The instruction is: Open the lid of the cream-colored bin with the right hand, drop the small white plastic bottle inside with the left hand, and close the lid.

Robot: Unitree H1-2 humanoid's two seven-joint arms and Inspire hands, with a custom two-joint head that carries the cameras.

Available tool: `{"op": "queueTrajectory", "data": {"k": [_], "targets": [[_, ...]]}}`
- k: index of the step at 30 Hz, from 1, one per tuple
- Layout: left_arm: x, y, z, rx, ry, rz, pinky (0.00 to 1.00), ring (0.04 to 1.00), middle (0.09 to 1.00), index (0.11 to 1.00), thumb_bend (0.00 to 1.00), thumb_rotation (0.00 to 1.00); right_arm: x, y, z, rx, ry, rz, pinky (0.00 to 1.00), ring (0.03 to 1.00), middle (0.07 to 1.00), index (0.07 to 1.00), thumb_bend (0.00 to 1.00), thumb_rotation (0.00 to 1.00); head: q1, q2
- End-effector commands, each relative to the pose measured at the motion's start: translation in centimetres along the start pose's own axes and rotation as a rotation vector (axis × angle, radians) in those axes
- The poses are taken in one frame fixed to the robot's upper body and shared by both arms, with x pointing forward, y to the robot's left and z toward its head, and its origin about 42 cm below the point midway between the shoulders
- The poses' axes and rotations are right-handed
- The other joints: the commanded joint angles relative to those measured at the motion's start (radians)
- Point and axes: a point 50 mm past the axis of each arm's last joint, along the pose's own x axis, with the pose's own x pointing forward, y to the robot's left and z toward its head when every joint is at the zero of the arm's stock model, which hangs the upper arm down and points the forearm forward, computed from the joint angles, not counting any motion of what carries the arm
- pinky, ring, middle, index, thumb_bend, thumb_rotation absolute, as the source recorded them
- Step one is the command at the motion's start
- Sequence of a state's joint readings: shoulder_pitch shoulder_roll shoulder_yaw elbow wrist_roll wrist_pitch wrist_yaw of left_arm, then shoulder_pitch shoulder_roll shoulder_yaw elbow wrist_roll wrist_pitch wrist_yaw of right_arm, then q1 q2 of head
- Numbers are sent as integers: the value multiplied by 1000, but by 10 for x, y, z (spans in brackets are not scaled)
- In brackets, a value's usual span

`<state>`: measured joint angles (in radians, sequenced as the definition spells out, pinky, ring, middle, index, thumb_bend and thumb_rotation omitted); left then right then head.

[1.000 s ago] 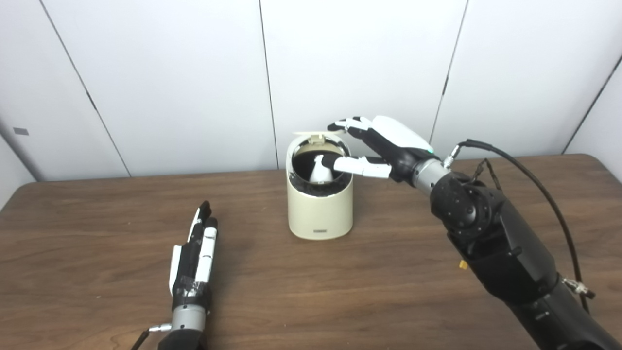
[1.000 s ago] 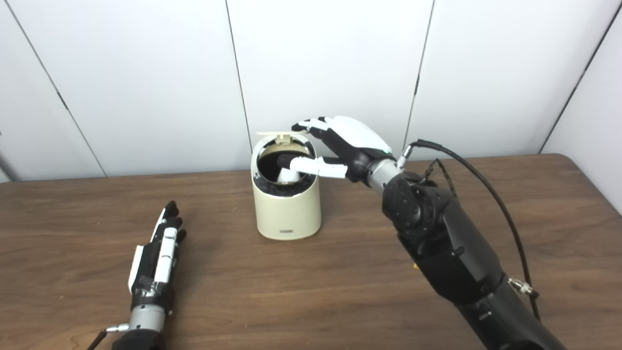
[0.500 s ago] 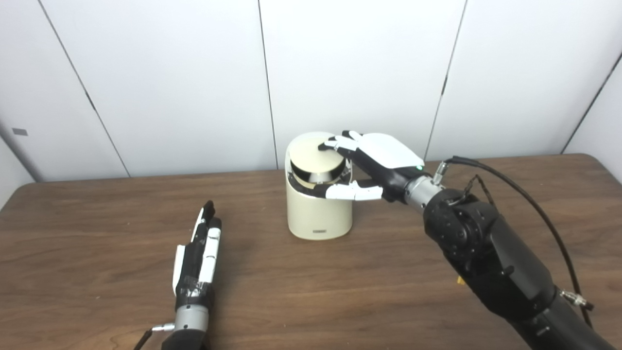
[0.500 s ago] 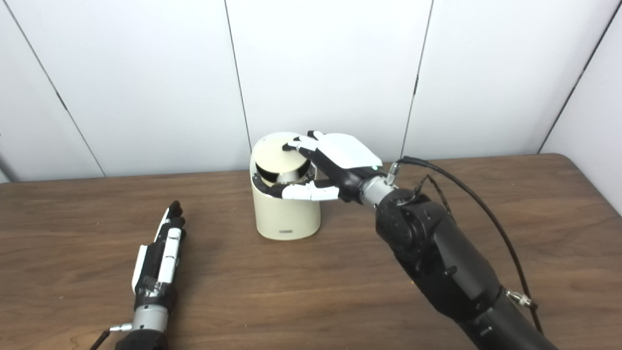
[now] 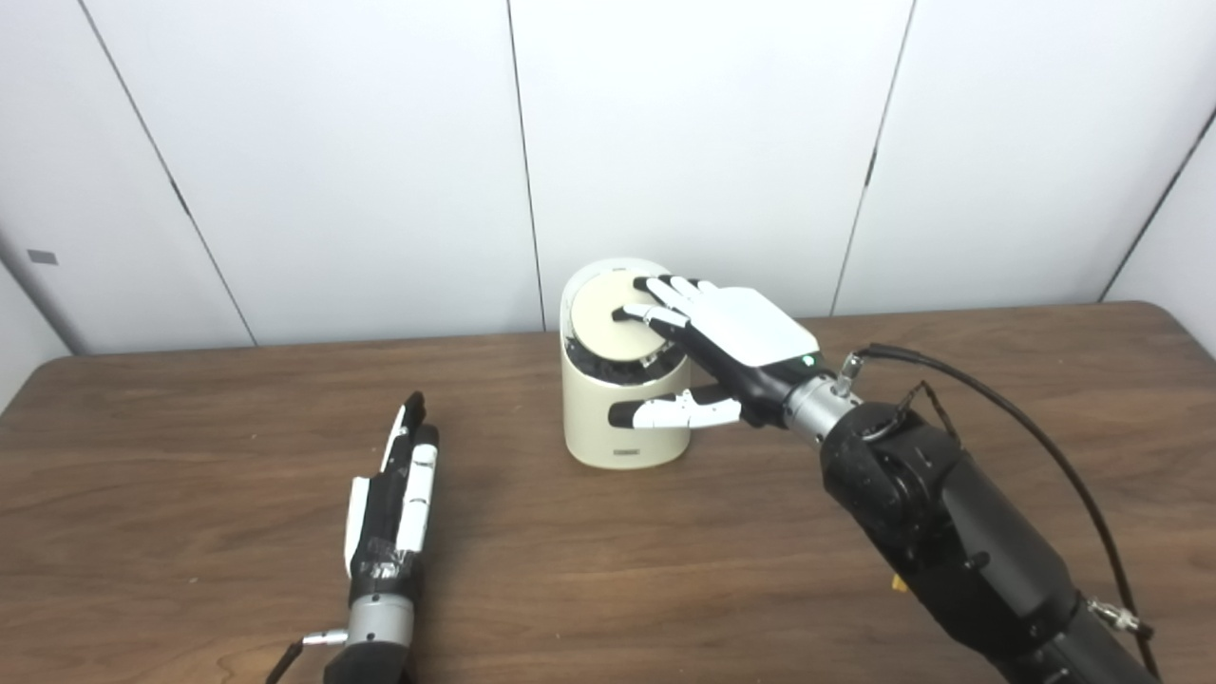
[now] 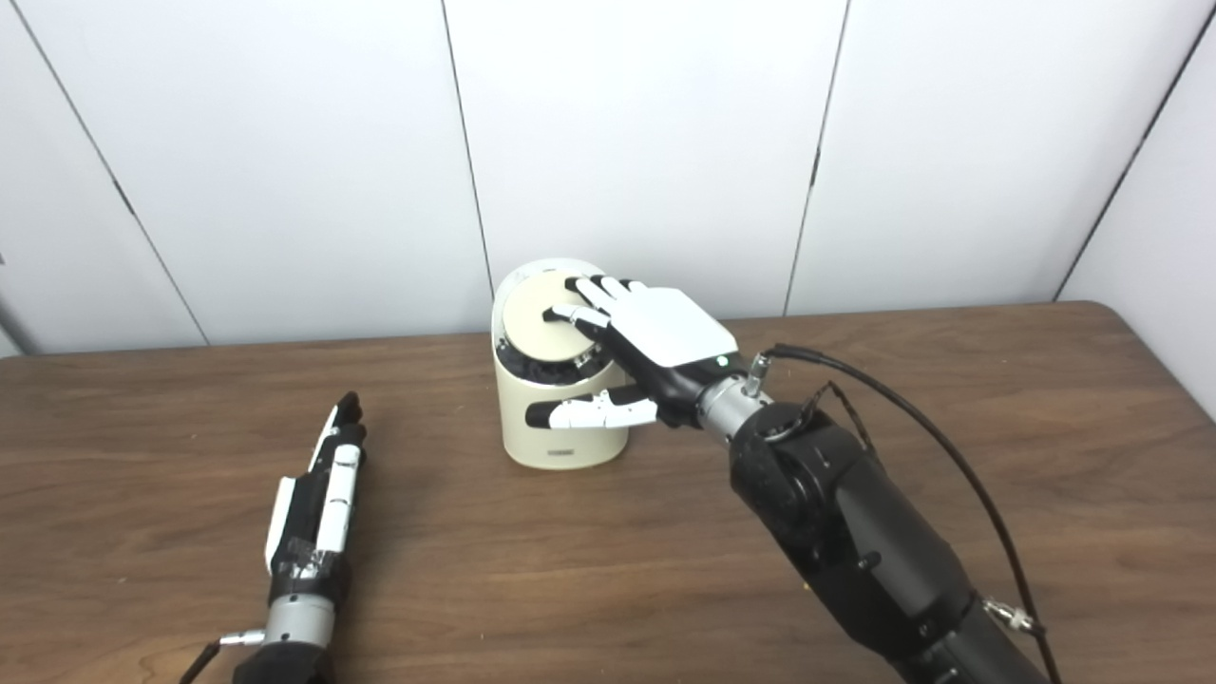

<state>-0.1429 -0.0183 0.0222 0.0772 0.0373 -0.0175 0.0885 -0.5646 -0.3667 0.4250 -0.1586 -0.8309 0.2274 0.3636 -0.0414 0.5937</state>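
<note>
On the brown wooden table (image 5: 190, 456), near its back edge, the right hand (image 5: 731, 337) presses spread fingers on the light, hinged lid (image 5: 608, 318) of the cream-colored bin (image 5: 622, 423), holding nothing; the left hand (image 5: 389, 508) is held open, empty.

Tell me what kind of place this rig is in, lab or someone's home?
Most likely a lab or test room, not a home. A bare wood-grain table stands against plain white wall panels, and the only prop on it is a cream-colored bin. A loose cable runs along the right arm.
</note>
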Motion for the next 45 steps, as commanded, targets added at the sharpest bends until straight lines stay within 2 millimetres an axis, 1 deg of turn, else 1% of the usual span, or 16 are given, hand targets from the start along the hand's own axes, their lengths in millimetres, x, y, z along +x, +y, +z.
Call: {"op": "queueTrajectory", "data": {"k": [1,13,21,27,29,32,38,41,45], "targets": [[4,-11,7,-12,-10,-16,1000,1000,1000,1000,521,912,1,-7,-1,-18,-5,-10,1000,1000,1000,853,621,999,2,2],[4,-13,8,-29,-12,0,1000,1000,1000,1000,535,886,-6,-9,-3,-30,-23,-35,1000,1000,1000,841,614,985,9,12],[6,-13,10,-27,-12,1,1000,1000,1000,1000,534,891,-13,-10,-3,-39,-24,-27,1000,1000,1000,840,617,980,14,19],[6,-16,9,-21,-14,-1,1000,1000,1000,1000,554,885,-16,-8,-6,-64,-24,-18,1000,1000,1000,835,617,974,23,20],[6,-16,9,-23,-16,-1,1000,1000,1000,1000,544,885,-16,-8,-7,-70,-23,-16,1000,1000,1000,834,611,963,24,20],[6,-17,9,-13,-15,-1,1000,1000,1000,1000,538,898,-16,-8,-8,-79,-22,-14,1000,1000,1000,834,611,977,27,19],[8,-17,8,-12,-16,6,1000,1000,1000,1000,545,903,-15,-6,-9,-80,-21,-7,1000,1000,1000,833,614,974,28,18],[8,-17,9,-12,-15,10,1000,1000,1000,1000,556,890,-13,-5,-10,-81,-19,-1,1000,1000,1000,830,609,961,29,17],[8,-17,10,-5,-11,11,1000,1000,1000,1000,563,895,-11,-4,-9,-67,-16,14,1000,1000,1000,797,599,973,32,18]]}}
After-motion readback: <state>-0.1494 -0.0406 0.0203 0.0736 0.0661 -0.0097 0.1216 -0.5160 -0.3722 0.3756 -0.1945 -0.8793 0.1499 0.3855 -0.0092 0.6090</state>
